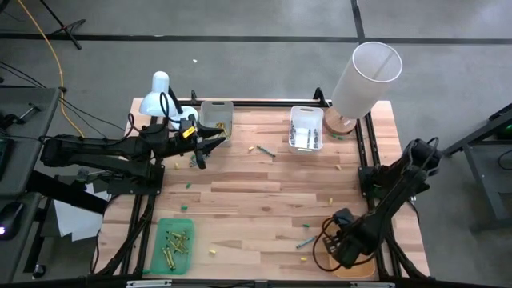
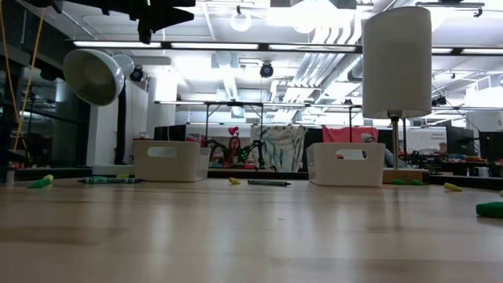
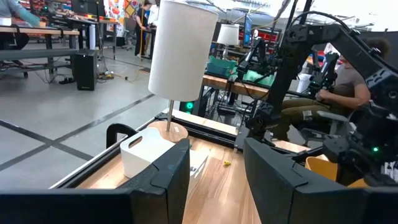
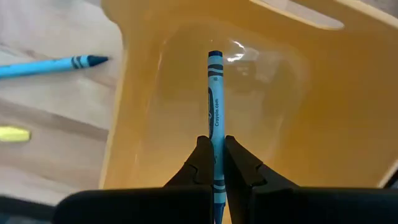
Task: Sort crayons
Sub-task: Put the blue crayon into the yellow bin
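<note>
Pinched tight between my right gripper (image 4: pixel 216 163) fingers, a blue crayon (image 4: pixel 214 99) points over the orange tray (image 4: pixel 323 124). Upper left overhead, my left gripper (image 1: pixel 210 144) hovers parted, empty.

The scene was lit evenly from ceiling lights (image 2: pixel 314 12) — bright strips that were blown out in the low view. A glare patch was seen on the orange tray (image 4: pixel 236 53). The near tabletop (image 2: pixel 236 244) was blurred — soft shadows only.
</note>
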### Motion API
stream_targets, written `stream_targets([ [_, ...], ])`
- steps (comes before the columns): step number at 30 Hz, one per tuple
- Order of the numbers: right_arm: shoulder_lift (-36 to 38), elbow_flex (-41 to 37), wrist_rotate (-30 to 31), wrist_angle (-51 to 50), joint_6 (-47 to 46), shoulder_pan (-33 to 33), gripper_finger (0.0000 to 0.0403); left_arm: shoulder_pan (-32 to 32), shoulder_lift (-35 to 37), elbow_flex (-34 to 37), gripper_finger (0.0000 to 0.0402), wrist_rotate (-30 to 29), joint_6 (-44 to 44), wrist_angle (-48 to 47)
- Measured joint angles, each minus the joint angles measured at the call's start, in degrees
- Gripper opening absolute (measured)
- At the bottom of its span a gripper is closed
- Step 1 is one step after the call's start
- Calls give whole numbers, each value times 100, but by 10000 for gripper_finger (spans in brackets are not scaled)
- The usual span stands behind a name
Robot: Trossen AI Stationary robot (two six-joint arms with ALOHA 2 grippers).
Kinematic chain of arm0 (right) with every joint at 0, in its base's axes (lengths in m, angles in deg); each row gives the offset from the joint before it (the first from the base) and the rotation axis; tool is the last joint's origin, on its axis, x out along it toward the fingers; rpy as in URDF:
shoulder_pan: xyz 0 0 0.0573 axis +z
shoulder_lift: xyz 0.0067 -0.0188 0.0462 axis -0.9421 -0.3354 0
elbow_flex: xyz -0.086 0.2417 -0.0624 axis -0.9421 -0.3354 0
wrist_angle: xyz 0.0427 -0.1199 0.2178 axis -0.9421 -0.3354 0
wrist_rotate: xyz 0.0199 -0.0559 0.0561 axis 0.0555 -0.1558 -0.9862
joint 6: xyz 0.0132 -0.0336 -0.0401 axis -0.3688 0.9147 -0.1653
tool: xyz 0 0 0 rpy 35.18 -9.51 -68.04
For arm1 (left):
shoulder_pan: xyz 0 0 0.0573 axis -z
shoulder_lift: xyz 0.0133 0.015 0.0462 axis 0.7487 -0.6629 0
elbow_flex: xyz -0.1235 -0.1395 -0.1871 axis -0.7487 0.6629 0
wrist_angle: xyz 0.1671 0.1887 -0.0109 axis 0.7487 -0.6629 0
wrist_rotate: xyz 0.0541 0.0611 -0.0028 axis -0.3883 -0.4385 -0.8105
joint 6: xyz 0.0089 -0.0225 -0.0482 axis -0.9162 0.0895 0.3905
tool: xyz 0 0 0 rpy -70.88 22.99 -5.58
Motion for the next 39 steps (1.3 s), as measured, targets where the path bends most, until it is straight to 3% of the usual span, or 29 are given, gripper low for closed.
stream_targets([
  [12, -512, -2, 9, 297, 0, -24, 18, 0, 0, 0, 140, 0, 0, 0],
  [20, -623, -505, -118, 1444, -65, -24, 20, 1, 0, 0, 140, 0, 0, 0],
  [30, -623, -553, -208, 1231, -141, -26, 26, 0, 0, 0, 140, 0, -2, -4],
  [39, -619, -553, -223, 1352, -143, -26, 130, 0, -2, 0, 140, 0, -2, -180],
])
